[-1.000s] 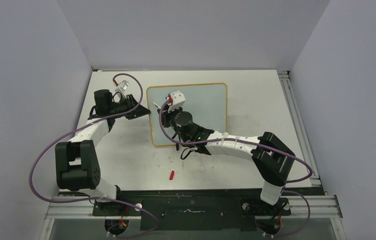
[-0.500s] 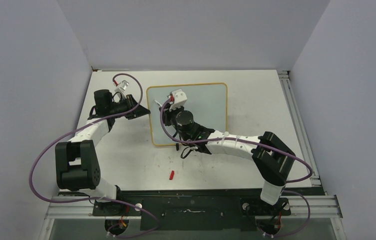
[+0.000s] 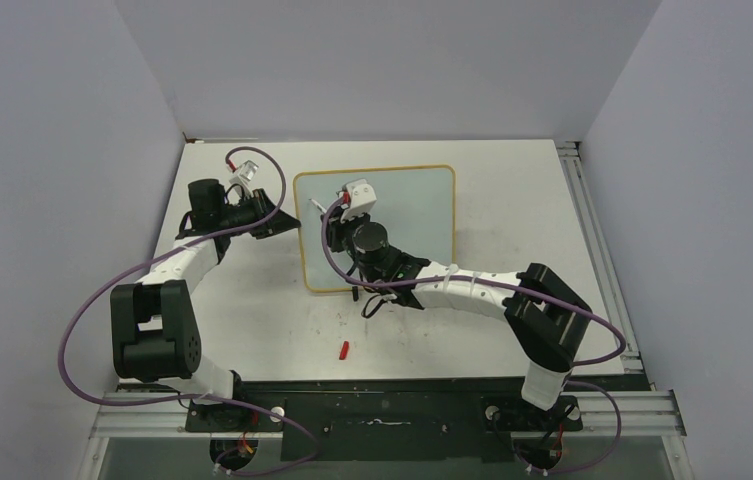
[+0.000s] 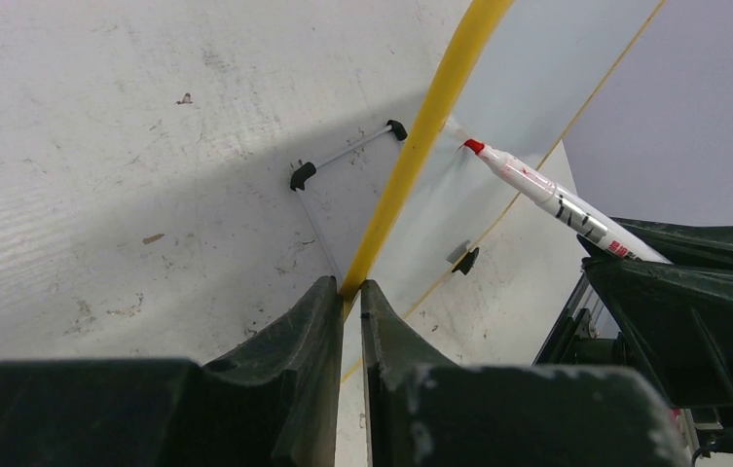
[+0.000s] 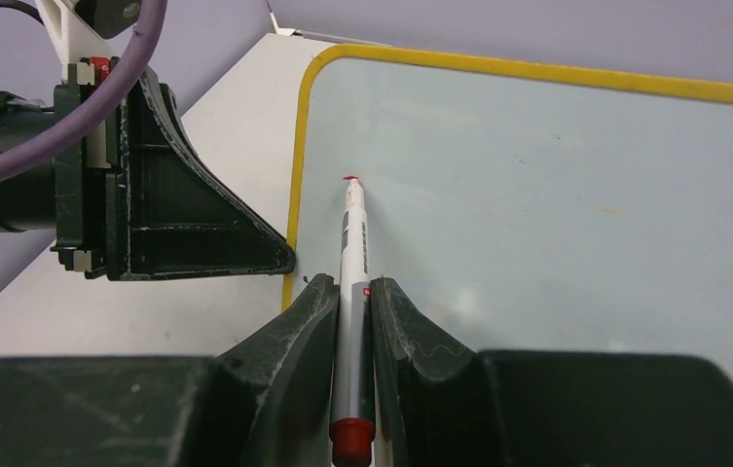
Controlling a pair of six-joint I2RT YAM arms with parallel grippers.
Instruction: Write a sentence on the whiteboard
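The whiteboard (image 3: 407, 205) stands tilted on the table, pale and glossy with a yellow frame. No red words show on it. My left gripper (image 3: 293, 222) is shut on the board's left frame edge (image 4: 351, 292), next to a black clip foot (image 4: 301, 176). My right gripper (image 3: 337, 213) is shut on a white marker (image 5: 352, 248) with a red end. The marker's red tip touches the board (image 5: 557, 195) near its top left corner. The marker (image 4: 549, 201) also shows in the left wrist view, where its tip meets the board surface just inside the frame.
A small red cap (image 3: 345, 349) lies on the table in front of the board. An aluminium rail (image 3: 595, 250) runs along the table's right edge. Grey walls close in on the left, back and right.
My right gripper with the marker has shifted very slightly to the right over the board. The left arm and the board have not moved.
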